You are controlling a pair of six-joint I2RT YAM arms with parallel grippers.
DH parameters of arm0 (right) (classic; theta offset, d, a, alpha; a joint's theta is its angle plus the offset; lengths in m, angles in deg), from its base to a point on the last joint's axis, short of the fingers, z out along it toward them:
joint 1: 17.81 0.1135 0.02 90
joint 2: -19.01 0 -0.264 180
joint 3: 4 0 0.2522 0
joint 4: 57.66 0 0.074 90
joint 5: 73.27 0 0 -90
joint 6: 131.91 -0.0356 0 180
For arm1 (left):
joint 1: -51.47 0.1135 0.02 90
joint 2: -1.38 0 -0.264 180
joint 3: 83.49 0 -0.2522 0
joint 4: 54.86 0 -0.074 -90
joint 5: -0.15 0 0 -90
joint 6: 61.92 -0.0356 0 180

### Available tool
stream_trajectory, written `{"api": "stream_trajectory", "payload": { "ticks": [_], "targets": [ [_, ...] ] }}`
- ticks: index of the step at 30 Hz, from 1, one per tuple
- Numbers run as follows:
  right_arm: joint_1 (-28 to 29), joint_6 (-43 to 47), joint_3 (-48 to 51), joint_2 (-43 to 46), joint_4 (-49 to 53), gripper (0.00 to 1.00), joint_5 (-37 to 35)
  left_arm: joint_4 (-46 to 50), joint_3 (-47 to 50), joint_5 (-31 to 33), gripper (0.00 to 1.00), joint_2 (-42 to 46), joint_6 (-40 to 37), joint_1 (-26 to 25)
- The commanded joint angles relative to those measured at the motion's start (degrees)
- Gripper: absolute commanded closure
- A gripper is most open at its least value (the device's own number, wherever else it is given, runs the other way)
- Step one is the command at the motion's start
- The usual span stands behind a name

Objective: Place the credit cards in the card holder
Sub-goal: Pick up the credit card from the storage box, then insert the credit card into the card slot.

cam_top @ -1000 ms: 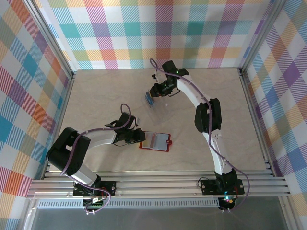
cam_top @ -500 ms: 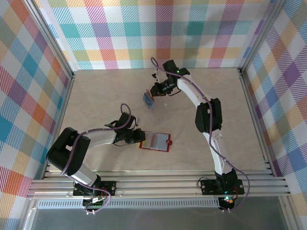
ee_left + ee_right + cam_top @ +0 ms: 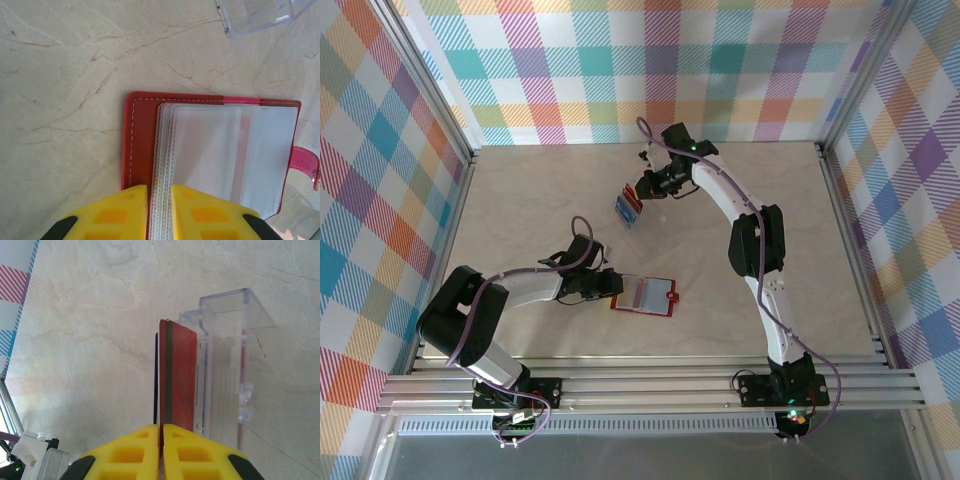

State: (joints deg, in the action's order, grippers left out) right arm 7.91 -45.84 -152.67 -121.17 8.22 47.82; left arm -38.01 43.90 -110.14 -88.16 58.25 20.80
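Observation:
The card holder (image 3: 645, 295), a red wallet, lies open on the table with its pale ribbed slots (image 3: 210, 150) up and its snap tab (image 3: 306, 162) to the right. My left gripper (image 3: 160, 187) is part open around the stitched edge of those slots, at the wallet's left end (image 3: 608, 286). Far across the table my right gripper (image 3: 642, 188) is shut on a red credit card (image 3: 180, 375) with a dark stripe, which stands on edge against a clear plastic case (image 3: 225, 365). The thin dark edge of another card (image 3: 156, 380) shows just left of it.
The clear case (image 3: 626, 208) stands at mid-table, with blue showing in it; its corner shows in the left wrist view (image 3: 255, 15). Metal rails (image 3: 620, 385) run along the near edge and checked walls close in the table on the other sides.
My right gripper's jaws have closed on the red card, which now shows beside the case, and the case has shifted slightly left. The left arm and wallet have not moved.

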Motion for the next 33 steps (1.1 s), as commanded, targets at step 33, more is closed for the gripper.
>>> {"api": "stream_trajectory", "payload": {
  "ticks": [33],
  "targets": [
    [8.6,-29.5,81.9,56.9,-46.9,1.00,-13.8,4.2,-0.6,1.9,0.82,-0.1,-0.6,-1.6]
  ]
}}
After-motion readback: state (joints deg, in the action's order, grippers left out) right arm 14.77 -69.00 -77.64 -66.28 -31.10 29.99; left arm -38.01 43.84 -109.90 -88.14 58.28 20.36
